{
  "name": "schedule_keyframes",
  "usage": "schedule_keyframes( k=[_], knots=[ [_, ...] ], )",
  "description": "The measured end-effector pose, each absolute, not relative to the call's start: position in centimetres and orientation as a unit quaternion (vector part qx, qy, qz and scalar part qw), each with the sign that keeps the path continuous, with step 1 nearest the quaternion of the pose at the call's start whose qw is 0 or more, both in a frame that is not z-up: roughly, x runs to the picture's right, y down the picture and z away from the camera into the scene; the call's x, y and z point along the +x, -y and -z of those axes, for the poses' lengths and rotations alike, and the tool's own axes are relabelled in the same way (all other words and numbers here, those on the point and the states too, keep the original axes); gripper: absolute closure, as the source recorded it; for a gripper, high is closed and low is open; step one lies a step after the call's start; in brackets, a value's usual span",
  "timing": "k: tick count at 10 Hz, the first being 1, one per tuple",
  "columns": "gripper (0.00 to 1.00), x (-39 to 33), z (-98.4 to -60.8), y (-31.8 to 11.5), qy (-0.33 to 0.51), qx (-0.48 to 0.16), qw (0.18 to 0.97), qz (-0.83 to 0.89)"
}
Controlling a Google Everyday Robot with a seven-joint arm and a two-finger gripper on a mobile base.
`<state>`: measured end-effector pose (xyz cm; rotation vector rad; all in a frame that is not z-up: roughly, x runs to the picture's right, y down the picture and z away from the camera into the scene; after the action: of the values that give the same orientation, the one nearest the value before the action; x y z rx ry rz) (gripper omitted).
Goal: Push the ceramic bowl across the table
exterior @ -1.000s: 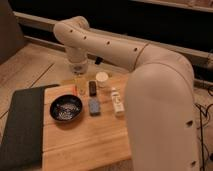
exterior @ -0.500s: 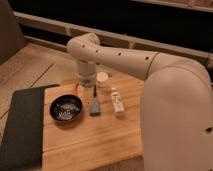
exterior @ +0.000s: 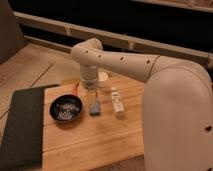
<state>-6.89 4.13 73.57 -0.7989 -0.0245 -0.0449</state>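
You see, at the view's left edge, a dark grey rectangular mat (exterior: 22,125); at centre, a small blue-grey block (exterior: 94,108) with a small white bottle (exterior: 117,102) lying just beside it; behind these, a small white round cup (exterior: 104,76); beyond, a plank floor (exterior: 30,67).

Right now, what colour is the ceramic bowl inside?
The ceramic bowl is black with white speckles, camera view; the gripper hovers beside it.

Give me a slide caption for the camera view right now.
The gripper hangs close beside the ceramic bowl on the table, with a dark grey mat alongside.
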Motion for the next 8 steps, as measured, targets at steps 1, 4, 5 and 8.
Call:
schedule_keyframes(
  k=[1, 4, 5, 8],
  knots=[
    [0.35, -7.11, -74.06, -3.91, 0.013, -0.381, 0.924, 0.032],
    [0.35, -7.53, -74.58, -4.05, 0.013, -0.380, 0.924, 0.048],
    [0.35, -7.30, -74.57, -4.01, 0.012, -0.380, 0.924, 0.046],
    [0.35, -7.06, -74.78, -4.09, 0.011, -0.373, 0.927, 0.034]
  ],
)
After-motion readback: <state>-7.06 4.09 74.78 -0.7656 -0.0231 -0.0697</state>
